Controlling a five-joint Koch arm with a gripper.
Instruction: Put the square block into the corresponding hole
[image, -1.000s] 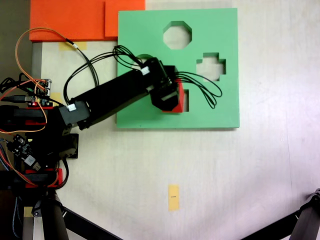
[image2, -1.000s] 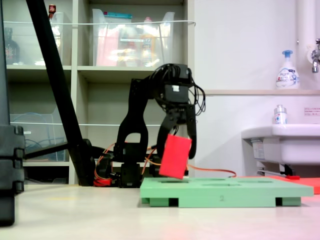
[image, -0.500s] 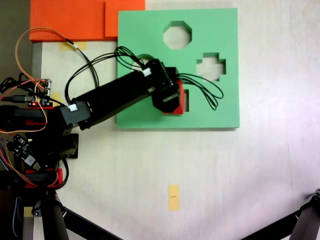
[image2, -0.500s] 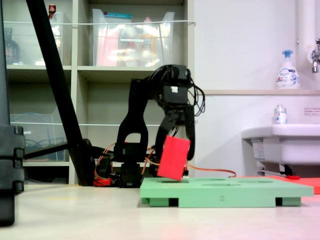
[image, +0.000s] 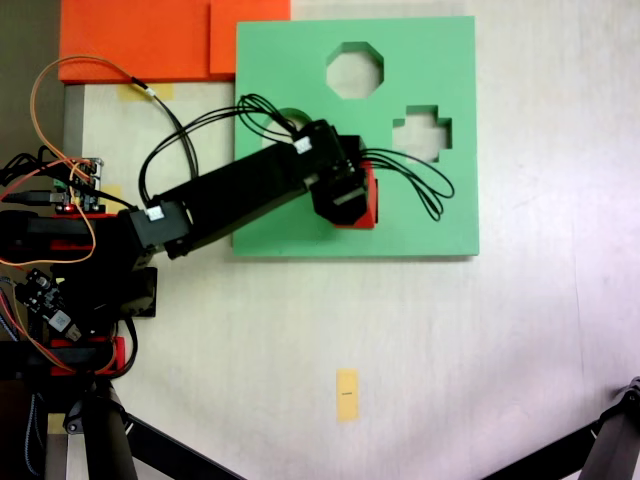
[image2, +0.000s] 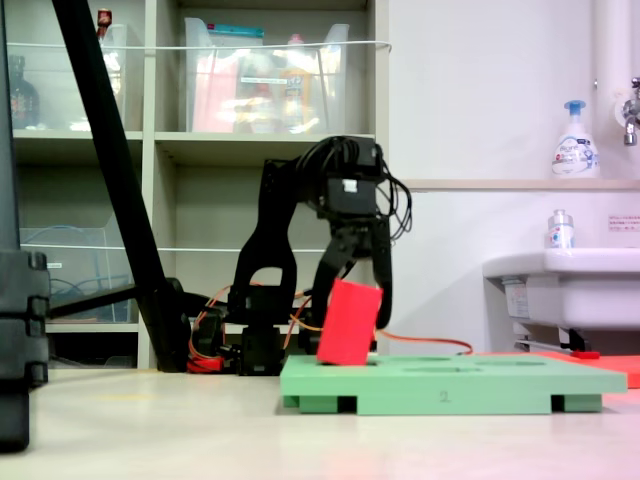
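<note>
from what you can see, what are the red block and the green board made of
Red block: looks like foam, with a matte, even colour, no shine and soft edges. Green board: probably foam sheet too, flat, matte and thick, with cleanly cut shape holes and notches along its side in the low fixed view. Neither can be confirmed by look alone. The gripper holds the block.

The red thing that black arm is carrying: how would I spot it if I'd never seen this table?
Find the flat green foam board with shaped cutouts lying on the pale table. The black arm reaches over its lower middle, and the gripper clamps a small bright red block, tilted, its lower edge at the board's top surface. Nearby orange sheets lie flat and larger; the yellow tape strip is thin.
</note>
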